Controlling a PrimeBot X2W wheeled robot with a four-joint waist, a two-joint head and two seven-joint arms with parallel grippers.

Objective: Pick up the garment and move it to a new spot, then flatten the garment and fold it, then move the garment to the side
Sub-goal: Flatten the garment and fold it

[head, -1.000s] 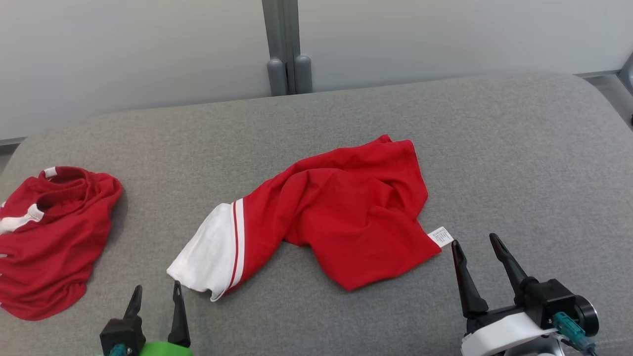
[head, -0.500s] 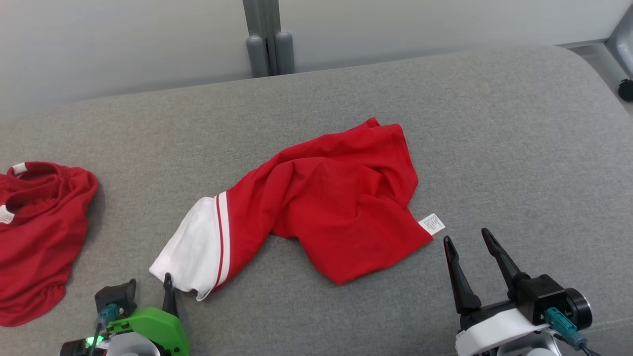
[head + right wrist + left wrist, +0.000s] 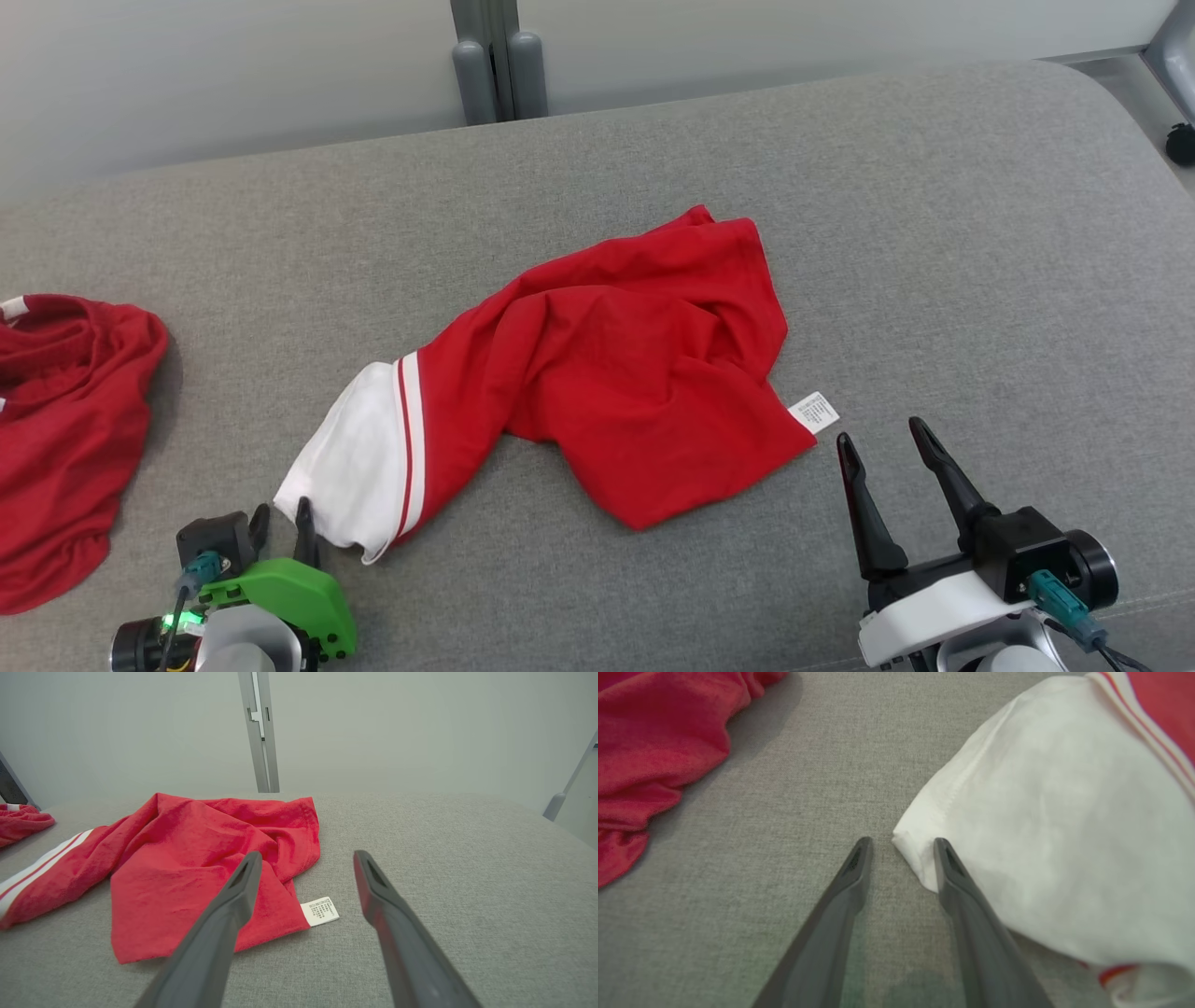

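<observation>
Since a second ago your left gripper (image 3: 282, 509) has moved down to the garment (image 3: 635, 373). Its fingers are narrowly apart, with the white cuff (image 3: 1064, 835) corner between the tips at the garment's 7 o'clock, and nothing is gripped. The head camera has shifted too. Your right gripper (image 3: 879, 431) is wide open and empty at 4 o'clock, by the label (image 3: 814, 412). The garment lies crumpled mid on the grey cushion (image 3: 980, 233).

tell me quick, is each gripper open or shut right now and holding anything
Left gripper: open, holding nothing, tips at the white end of the crumpled red-and-white fabric garment.
Right gripper: open, empty, near the garment's small white label.
</observation>
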